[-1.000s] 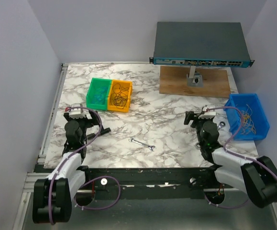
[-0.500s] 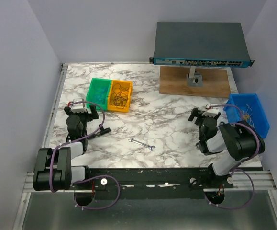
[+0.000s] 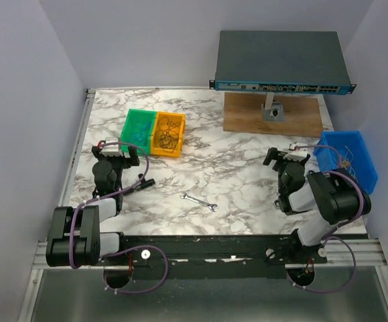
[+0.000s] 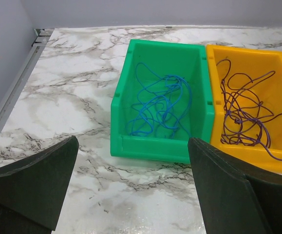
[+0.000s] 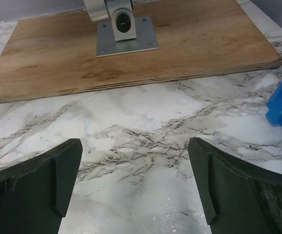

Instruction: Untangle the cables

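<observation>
From above, my left gripper sits near the left edge of the surface, its jaws spread wide with nothing in them. Just beyond it stand a green bin and an orange bin, touching side by side. My right gripper is near the right edge, also spread and empty, just beside a blue bin that sits at that edge and holds yellowish cables. A small wrench lies alone toward the near edge, with bare marble all around it. A wooden board occupies the far right corner under a network switch.

From my left wrist, both fingers frame open surface up to the green bin's front wall. Blue cables lie in a loose heap inside it; dark cables are looped together in the orange bin. A metal rail runs along the left edge.

From my right wrist, bare marble stretches between the parted fingers to the board's near edge, and the blue bin's corner pokes in at the right.
</observation>
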`<state>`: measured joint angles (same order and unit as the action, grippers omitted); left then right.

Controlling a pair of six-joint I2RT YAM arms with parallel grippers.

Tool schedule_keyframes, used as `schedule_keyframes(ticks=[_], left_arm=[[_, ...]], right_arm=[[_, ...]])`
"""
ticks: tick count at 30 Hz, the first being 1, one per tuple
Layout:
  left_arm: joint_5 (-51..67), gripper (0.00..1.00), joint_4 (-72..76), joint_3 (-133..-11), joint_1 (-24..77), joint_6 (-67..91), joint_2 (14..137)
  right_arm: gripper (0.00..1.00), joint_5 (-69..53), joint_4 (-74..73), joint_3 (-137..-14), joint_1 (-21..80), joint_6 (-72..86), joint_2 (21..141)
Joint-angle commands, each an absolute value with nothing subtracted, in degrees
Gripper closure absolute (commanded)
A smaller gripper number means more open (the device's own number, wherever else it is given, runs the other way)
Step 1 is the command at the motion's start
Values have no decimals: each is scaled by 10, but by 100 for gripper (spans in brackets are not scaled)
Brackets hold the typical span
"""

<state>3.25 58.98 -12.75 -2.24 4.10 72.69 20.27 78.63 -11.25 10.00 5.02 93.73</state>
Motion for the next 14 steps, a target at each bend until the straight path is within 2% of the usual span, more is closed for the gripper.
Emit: schedule_keyframes(ticks=[1,14], left_arm=[[58,1,611,-138,-23,30,730],[57,2,612,-138,-23,29,730]], right_arm=[[0,211,816,-118,95,49,942],[0,211,815,-118,95,49,942]])
